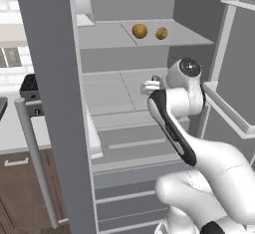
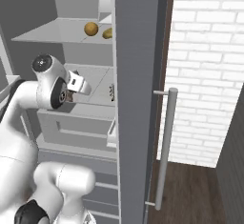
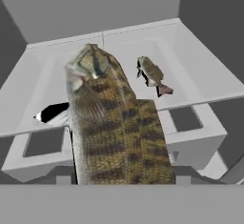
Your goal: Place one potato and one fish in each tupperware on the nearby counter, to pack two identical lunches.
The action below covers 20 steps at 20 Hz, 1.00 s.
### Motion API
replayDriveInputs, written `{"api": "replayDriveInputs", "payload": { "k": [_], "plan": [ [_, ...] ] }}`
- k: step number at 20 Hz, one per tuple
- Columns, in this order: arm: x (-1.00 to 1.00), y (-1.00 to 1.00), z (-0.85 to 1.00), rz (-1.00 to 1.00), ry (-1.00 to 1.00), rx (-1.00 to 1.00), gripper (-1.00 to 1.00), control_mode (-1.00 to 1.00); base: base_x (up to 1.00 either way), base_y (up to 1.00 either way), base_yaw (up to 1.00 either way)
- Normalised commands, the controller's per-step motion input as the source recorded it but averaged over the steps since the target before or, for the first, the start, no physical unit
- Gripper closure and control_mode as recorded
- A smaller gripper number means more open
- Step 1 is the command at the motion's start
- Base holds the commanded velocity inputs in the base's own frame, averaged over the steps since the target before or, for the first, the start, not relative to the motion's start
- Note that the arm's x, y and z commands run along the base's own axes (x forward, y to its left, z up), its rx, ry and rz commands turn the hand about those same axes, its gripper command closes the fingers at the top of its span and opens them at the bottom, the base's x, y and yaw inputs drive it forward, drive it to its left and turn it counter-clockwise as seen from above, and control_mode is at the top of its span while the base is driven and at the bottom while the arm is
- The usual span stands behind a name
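**Robot hand holds a fish inside the fridge**

The white robot arm reaches into the open grey fridge (image 1: 124,93). In the hand view a big brown spotted fish (image 3: 112,123) sits right btwn the gripper (image 3: 121,182) tips & fills the middle, head pointing away. The fingers are partly shut w/ the fish btwn them, so it looks held. A 2nd, smaller brown fish (image 3: 152,74) lies on the pale grey fridge shelf (image 3: 200,75) further back, apart from the big one. Up on the top shelf sit 2 round yellow-brown potatoes (image 1: 140,31), side by side, near each other but not touching. In the left base view the gripper is at the middle shelf, below the potatoes
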Motion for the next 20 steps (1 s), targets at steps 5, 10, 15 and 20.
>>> {"api": "replayDriveInputs", "payload": {
  "k": [5,10,15,20],
  "plan": [
    [-1.0,0.0,0.06,0.12,0.06,0.0,1.0,-1.0,0.0,0.0,0.0],
    [-0.6,0.14,0.0,0.18,0.25,-0.02,1.0,1.0,-0.4,0.29,0.17],
    [0.0,0.0,0.0,0.0,0.0,0.0,1.0,1.0,-0.89,1.0,0.47],
    [0.0,0.0,0.0,0.0,0.0,0.0,1.0,1.0,-0.69,1.0,0.56]
  ]
}}
